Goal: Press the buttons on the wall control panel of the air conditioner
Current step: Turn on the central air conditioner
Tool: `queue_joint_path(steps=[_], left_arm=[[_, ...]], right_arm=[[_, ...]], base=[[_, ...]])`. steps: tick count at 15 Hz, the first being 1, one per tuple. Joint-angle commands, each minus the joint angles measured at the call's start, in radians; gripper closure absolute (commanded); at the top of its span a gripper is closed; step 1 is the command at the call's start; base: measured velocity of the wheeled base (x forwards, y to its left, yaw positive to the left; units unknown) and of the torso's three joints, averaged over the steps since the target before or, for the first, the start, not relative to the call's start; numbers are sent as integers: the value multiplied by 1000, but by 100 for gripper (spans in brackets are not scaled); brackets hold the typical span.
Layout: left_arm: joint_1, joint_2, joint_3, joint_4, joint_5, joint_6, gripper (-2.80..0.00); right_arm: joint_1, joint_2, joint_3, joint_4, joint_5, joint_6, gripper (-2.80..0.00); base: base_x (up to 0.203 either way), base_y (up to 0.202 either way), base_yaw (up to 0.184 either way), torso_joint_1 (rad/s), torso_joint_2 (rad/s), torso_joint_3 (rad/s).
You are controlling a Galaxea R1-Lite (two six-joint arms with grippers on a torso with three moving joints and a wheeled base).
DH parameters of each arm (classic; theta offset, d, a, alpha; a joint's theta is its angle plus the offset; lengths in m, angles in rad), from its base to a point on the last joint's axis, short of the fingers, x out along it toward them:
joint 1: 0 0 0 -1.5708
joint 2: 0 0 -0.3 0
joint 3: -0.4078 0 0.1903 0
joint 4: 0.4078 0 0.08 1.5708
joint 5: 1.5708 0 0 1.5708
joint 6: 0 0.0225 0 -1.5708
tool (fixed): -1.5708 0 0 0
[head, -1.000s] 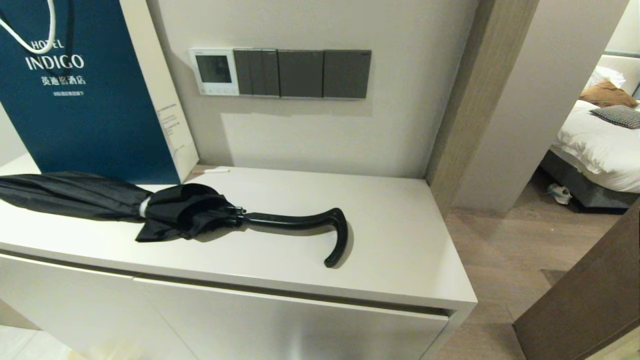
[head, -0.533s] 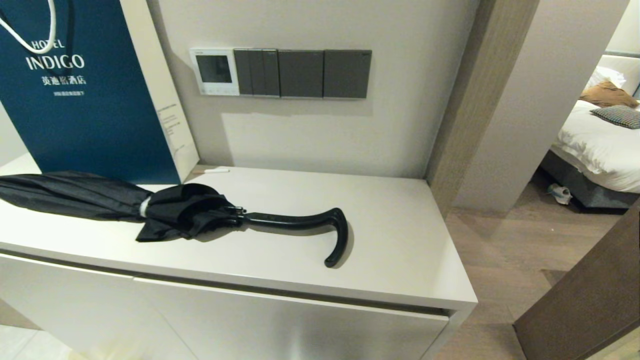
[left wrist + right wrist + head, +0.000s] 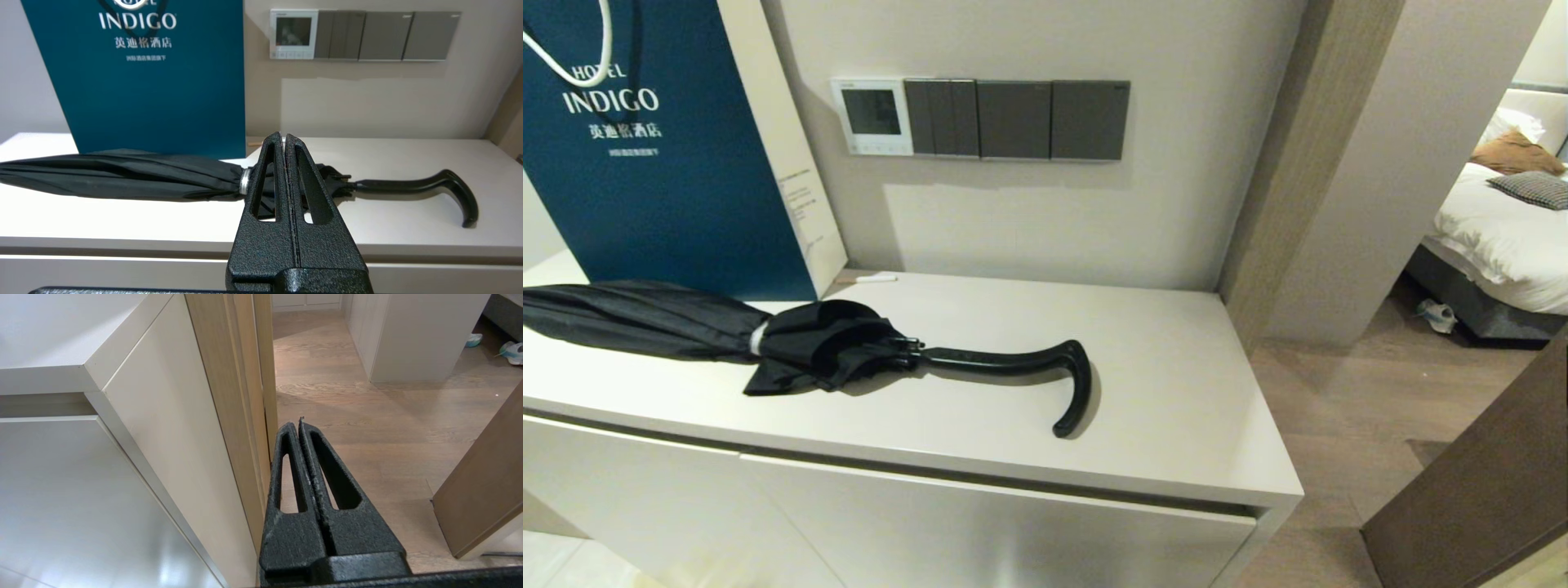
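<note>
The task looks barely begun. In the head view neither arm shows, and the air conditioner's wall control panel (image 3: 873, 117) sits in the upper left of the frame on the wall, at the left end of a row of dark grey switch plates (image 3: 1018, 120). Its screen is dark, and the buttons (image 3: 880, 149) run along its lower edge with nothing near them.

In the left wrist view the left gripper (image 3: 284, 139) has its fingers pressed together and holds nothing. It sits low in the frame, in front of the cabinet (image 3: 408, 155) and the black umbrella (image 3: 122, 175), with the panel well apart in the upper middle.

The right gripper (image 3: 299, 424), likewise pressed together and holding nothing, points at the wooden floor (image 3: 367, 416) beside the cabinet's side.

Everything is left, judging by this: the reach to the panel and every press.
</note>
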Motion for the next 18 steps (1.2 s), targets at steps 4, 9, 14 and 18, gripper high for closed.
queue_joint_path(steps=[4,9,14,18], left_arm=[[-9,73,-23,-17,-1,-4,0],[-88,441,-78,-156,-7,-34,0],[-107,474,-93,-191,-8,-42,0],[-107,474,-93,-191,-8,-42,0]], right_arm=[[0,1,2,0,2,0,0],[0,1,2,0,2,0,0],[0,1,2,0,2,0,0],[0,1,2,0,2,0,0]], base=[[0,0,0,0,0,0],[0,0,0,0,0,0],[0,0,0,0,0,0],[0,0,0,0,0,0]])
